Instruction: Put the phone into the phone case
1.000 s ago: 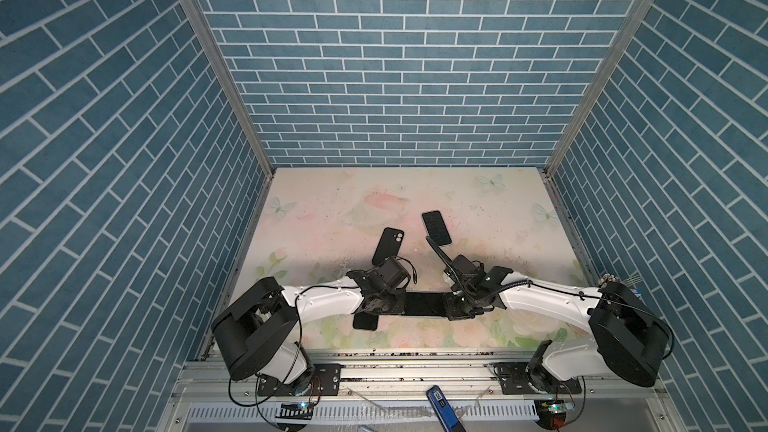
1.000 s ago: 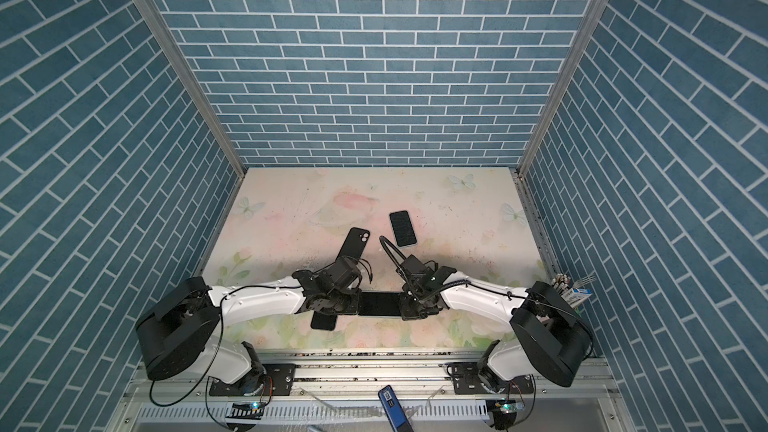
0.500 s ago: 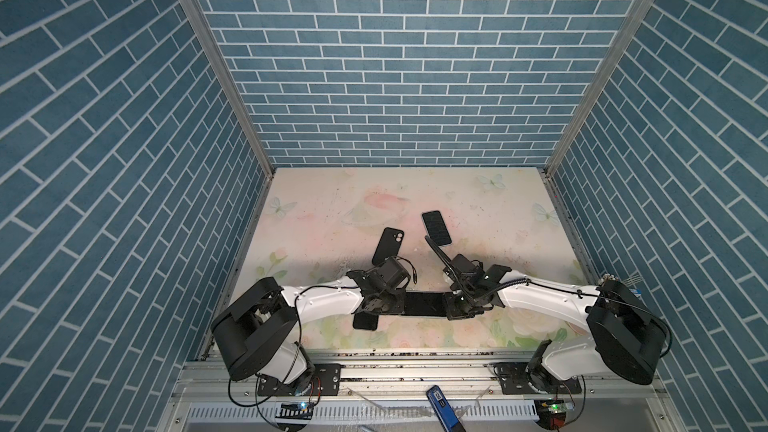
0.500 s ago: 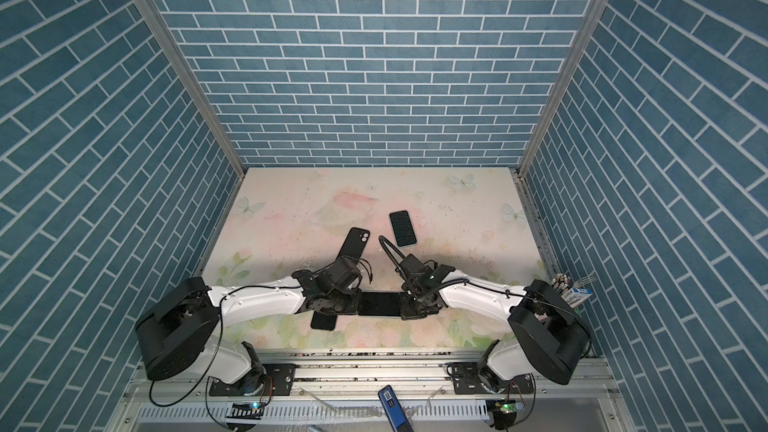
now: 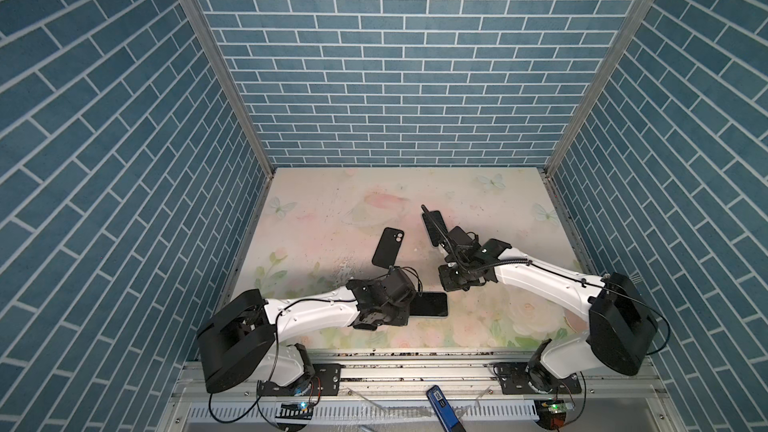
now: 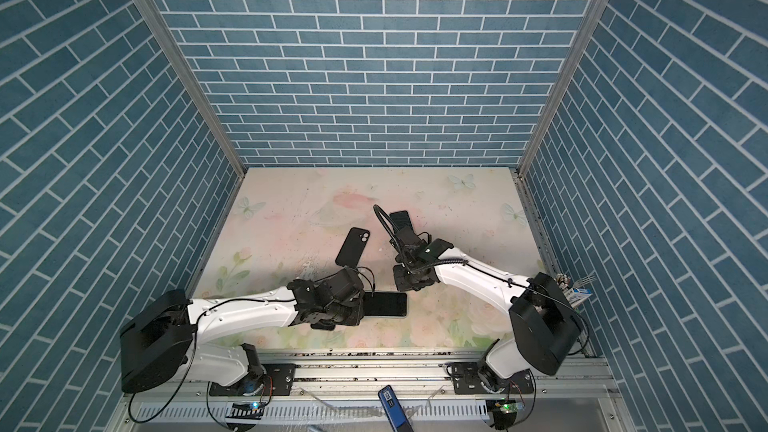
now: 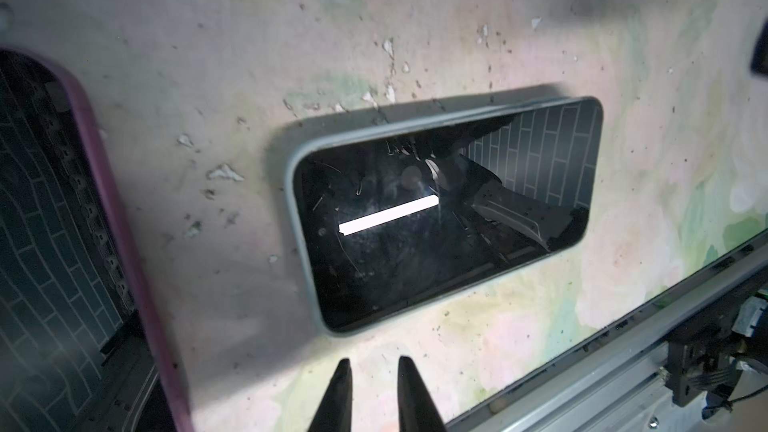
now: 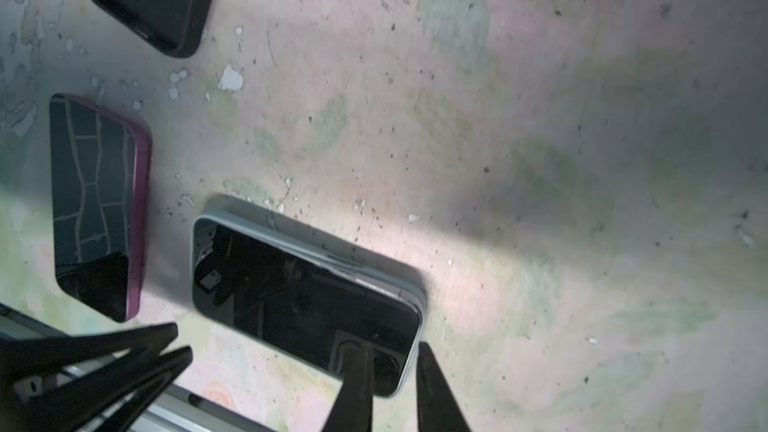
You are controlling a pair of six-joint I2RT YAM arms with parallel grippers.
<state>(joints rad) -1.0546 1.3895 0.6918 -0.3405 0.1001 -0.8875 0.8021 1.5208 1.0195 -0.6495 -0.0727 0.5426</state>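
**Phone Face Up on Surface, Case Lying Apart**

The phone [image 7: 444, 218], pale-rimmed and face up, is seen flat on the floral surface [image 7: 415, 35] near its front edge. It is set apart from the black phone case [image 5: 388, 247], which lies farther back. In both top views one end of the phone is covered by the left arm [image 5: 316, 317]. The left gripper [image 7: 374, 361] is shown near a corner of the phone, its tips slightly parted, with only bare surface between them. The right gripper [image 8: 388, 347] is likewise narrowly parted and nothing is gripped. One finger [image 8: 353, 388] overlaps a corner of the phone in the right wrist view, and contact cannot be judged. A purple-rimmed phone [image 8: 99, 205] is cut off in the left wrist view. A further dark handset [image 6: 402, 218] at the back is partly masked by the right arm [image 6: 469, 280].
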